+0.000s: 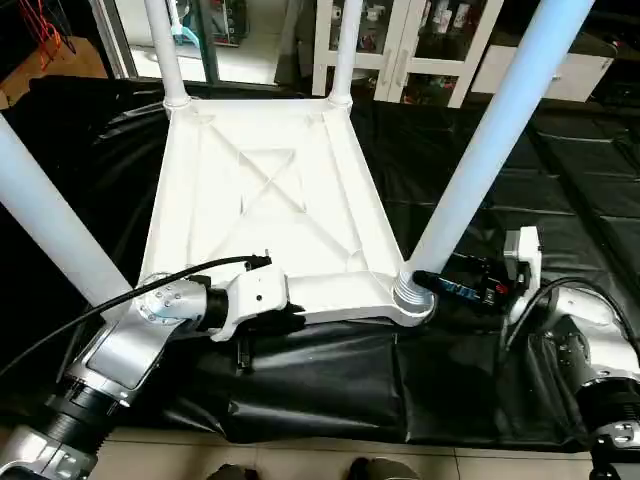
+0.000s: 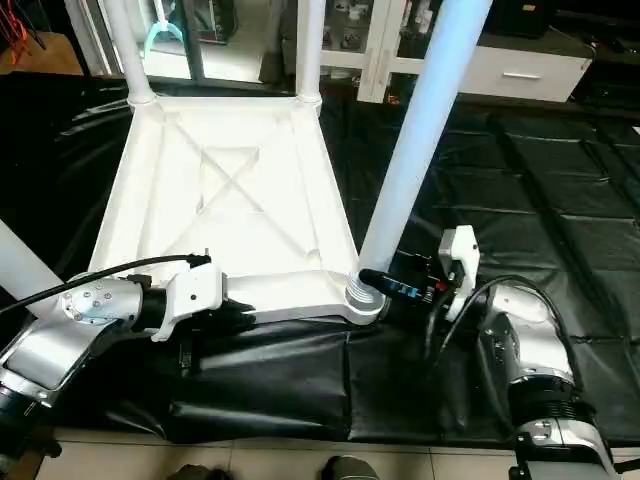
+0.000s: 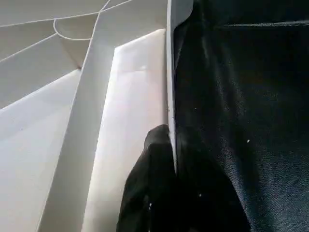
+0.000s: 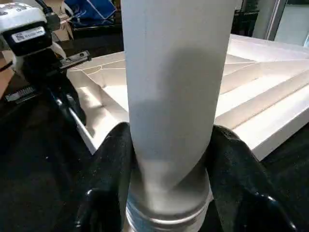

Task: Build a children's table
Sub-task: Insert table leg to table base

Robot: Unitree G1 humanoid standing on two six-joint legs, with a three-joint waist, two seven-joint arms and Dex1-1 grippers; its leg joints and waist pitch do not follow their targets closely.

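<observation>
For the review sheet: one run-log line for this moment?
left pincer: shut on table top rim | right pincer: shut on near-right leg at socket | four legs standing

White plastic square table top (image 1: pixel 270 200) lies upside down on black sheet, ribbed underside w/ diagonal X ribs facing up, round sockets at corners. Four long white tapered tube legs stand up from the sockets: two far legs (image 1: pixel 166 50) (image 1: pixel 346 45) upright, near-left leg (image 1: pixel 45 215) leaning outward, near-right leg (image 1: pixel 490 140) tilted, its grey threaded base (image 1: pixel 411 293) at the near-right socket.
</observation>
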